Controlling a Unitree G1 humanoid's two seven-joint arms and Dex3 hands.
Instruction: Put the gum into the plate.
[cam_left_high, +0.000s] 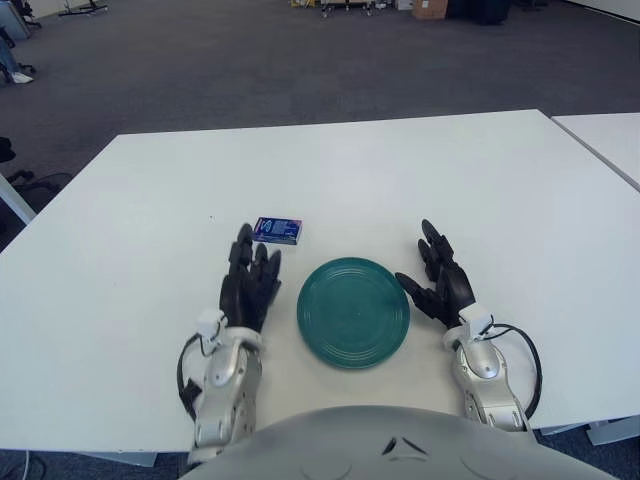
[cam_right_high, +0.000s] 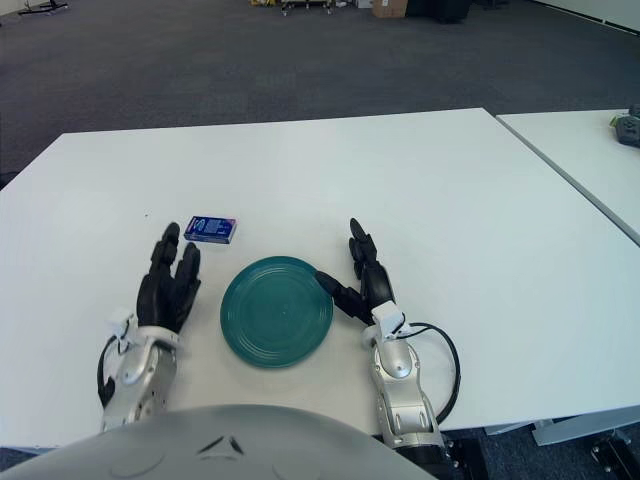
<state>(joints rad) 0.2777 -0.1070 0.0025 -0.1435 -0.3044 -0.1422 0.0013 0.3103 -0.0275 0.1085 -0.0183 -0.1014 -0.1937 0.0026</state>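
A small blue gum pack (cam_left_high: 277, 230) lies flat on the white table (cam_left_high: 330, 170), just beyond and left of the teal plate (cam_left_high: 353, 311). The plate is empty and sits near the table's front edge between my two hands. My left hand (cam_left_high: 250, 277) rests on the table left of the plate, fingers spread and holding nothing, its fingertips a short way in front of the gum. My right hand (cam_left_high: 438, 277) rests right of the plate, fingers spread and empty, thumb close to the plate's rim.
A second white table (cam_left_high: 605, 140) stands at the right with a narrow gap between. Grey carpet lies beyond the table's far edge.
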